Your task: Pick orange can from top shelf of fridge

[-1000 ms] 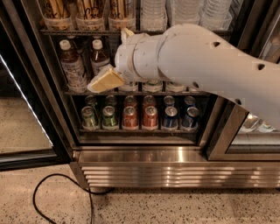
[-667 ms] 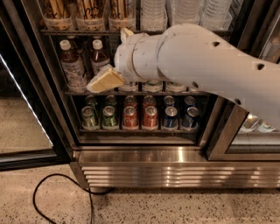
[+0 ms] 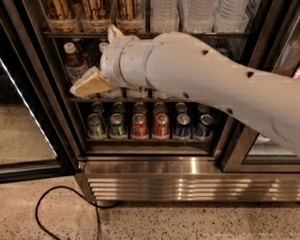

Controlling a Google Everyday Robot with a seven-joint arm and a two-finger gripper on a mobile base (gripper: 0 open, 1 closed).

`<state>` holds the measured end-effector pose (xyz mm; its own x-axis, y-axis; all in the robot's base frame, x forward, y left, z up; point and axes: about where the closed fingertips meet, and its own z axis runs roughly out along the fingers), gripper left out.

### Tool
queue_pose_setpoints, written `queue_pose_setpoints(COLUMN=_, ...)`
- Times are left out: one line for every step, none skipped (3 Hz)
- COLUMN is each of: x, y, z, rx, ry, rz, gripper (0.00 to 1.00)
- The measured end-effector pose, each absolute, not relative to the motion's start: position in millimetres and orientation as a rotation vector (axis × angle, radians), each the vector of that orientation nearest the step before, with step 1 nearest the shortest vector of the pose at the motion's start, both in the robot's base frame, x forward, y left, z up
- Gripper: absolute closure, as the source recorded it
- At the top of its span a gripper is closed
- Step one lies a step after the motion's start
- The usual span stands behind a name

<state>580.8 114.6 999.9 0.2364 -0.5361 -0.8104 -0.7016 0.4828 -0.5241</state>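
Three slim tan-orange cans with black lettering stand in clear ribbed trays on the top shelf (image 3: 140,34) of the fridge (image 3: 187,166). I see the left orange can (image 3: 58,11), the middle one (image 3: 96,11) and the right one (image 3: 129,11); their tops are cut off by the frame. My gripper (image 3: 101,58) is open and empty. It hangs in front of the middle shelf, just below the top rack. One tan fingertip (image 3: 91,84) points down-left and the other (image 3: 114,33) reaches up to the rack under the right-hand can. My white arm crosses in from the right.
Clear plastic bottles (image 3: 197,14) fill the top shelf's right side. Bottles (image 3: 75,63) stand on the middle rack behind my gripper. Short green (image 3: 96,126), red (image 3: 139,126) and blue (image 3: 182,126) cans line the lowest rack. The open glass door (image 3: 28,117) is at left. A black cable (image 3: 65,206) lies on the floor.
My gripper and wrist have shifted to the left in front of the middle shelf. The cans and bottles have not moved.
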Motion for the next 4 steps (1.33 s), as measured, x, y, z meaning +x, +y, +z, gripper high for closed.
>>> queue_pose_setpoints(x=583.9, y=126.9, z=1014.5, rx=-1.065, ry=1.372, rz=0.149, gripper=0.00)
queue_pose_setpoints(x=592.1, y=116.2, z=1020.3, rx=-0.906, ry=1.367, rz=0.154, gripper=0.18)
queue_pose_setpoints(x=598.7, y=112.5, z=1025.6, rx=-0.758, ry=1.353, rz=0.159, gripper=0.22)
queue_pose_setpoints(x=609.4, y=114.7, z=1037.4, rx=-0.612, ry=1.321, rz=0.163, gripper=0.17)
